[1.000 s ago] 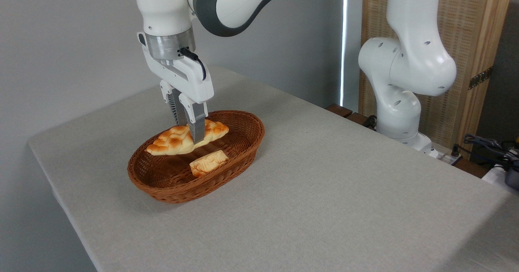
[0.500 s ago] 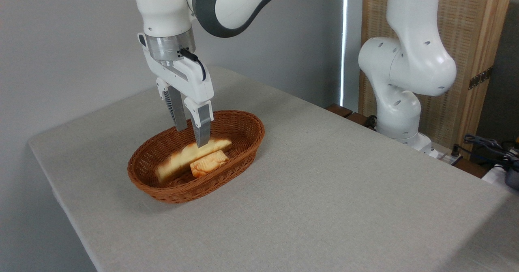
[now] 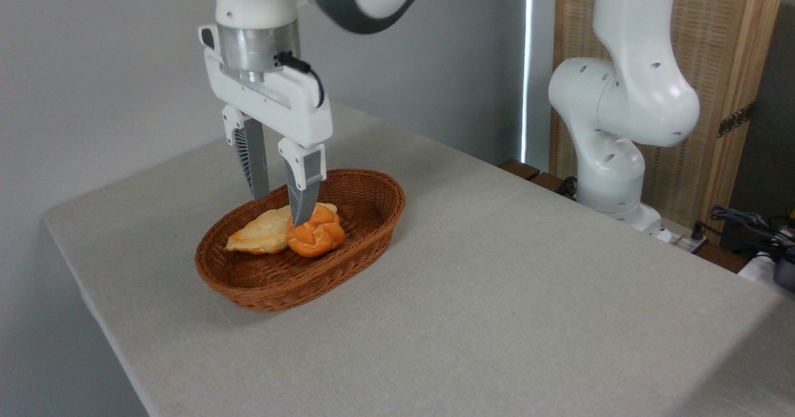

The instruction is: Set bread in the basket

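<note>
The bread (image 3: 309, 235) lies inside the basket (image 3: 366, 178), a pale loaf with a glossy orange plaited bun in front of its right part. My gripper (image 3: 280, 209) hangs just above the loaf, open, with nothing between its fingers. Its nearer fingertip (image 3: 300, 217) stands in front of the loaf's middle. The basket sits on the grey table's left half. The smaller bread piece is turned over, its orange side showing.
The arm's white base (image 3: 612, 174) stands at the table's far right edge, with cables (image 3: 748, 221) beyond it. The table's left edge (image 3: 81, 280) runs close to the basket. A grey wall is behind.
The gripper let go of the loaf, which dropped into the basket and came to rest behind the small piece. The gripper has opened wider and risen slightly.
</note>
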